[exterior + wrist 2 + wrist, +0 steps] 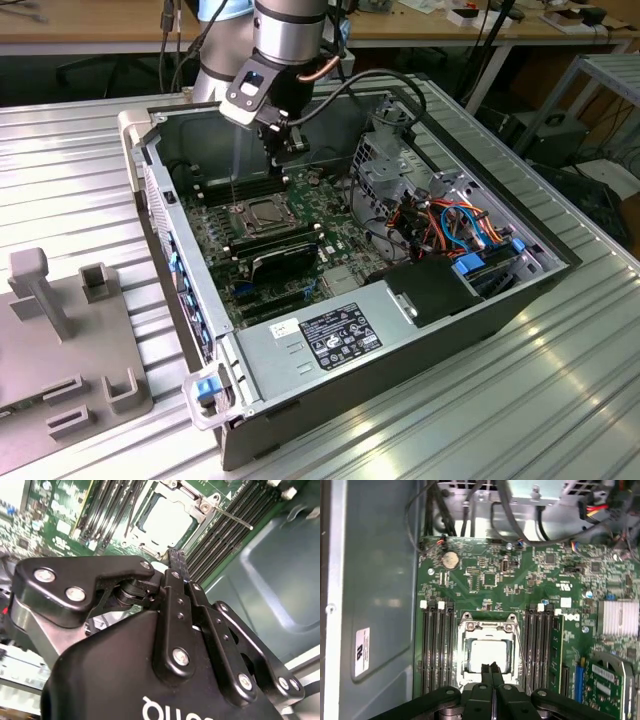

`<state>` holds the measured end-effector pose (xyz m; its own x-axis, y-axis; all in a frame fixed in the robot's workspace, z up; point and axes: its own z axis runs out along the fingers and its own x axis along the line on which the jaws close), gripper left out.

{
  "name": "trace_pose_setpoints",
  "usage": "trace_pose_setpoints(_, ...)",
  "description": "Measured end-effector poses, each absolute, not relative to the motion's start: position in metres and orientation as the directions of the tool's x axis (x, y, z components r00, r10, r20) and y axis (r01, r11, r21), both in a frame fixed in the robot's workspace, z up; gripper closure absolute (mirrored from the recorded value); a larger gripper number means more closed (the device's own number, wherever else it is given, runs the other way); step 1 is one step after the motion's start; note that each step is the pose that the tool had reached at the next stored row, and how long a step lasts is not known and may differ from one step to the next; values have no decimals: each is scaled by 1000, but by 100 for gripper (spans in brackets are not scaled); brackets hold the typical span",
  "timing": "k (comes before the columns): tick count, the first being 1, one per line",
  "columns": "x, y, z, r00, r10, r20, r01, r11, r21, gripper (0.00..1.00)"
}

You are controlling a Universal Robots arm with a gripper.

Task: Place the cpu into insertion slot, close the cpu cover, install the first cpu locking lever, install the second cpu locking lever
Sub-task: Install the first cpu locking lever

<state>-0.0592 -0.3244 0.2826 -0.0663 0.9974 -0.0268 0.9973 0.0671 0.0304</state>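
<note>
My hand (492, 667) hangs over the board, fingers pressed together, gripping nothing. The cpu (485, 652) sits in the insertion slot (461, 680), the cpu cover (485, 626) down around it (flat, I'd judge). In the exterior view it lies just below-left of the hand. A thin locking lever (521, 652) runs along the slot's side.

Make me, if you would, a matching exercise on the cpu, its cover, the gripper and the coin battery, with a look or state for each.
1 the cpu
2 the cpu cover
3 the gripper
4 the coin battery

a round, silvery
b shut, empty
c pale square seen through a window
d metal frame lying around the chip

Pairs: 1-c; 2-d; 3-b; 4-a
</note>
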Motion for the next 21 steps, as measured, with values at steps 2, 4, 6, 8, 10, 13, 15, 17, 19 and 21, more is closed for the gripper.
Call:
trace_pose_setpoints(2,-59,-324,283,-114,993,-27,993,115,30,89)
trace_pose_setpoints(4,-59,-324,283,-162,986,-27,986,163,30,89)
trace_pose_setpoints(6,-59,-324,283,-184,983,-27,982,185,30,89)
trace_pose_setpoints(8,-59,-324,283,-218,975,-27,975,219,30,89)
trace_pose_setpoints(10,-59,-324,283,-237,971,-27,971,238,30,89)
trace_pose_setpoints(13,-59,-324,282,-264,964,-27,964,264,30,89)
trace_pose_setpoints(15,-59,-324,283,-276,961,-27,961,277,30,89)
trace_pose_setpoints(17,-59,-324,283,-291,956,-27,956,291,30,89)
trace_pose_setpoints(19,-59,-324,282,-304,952,-27,952,305,31,89)
trace_pose_setpoints(21,-59,-325,283,-321,947,-26,946,322,31,89)
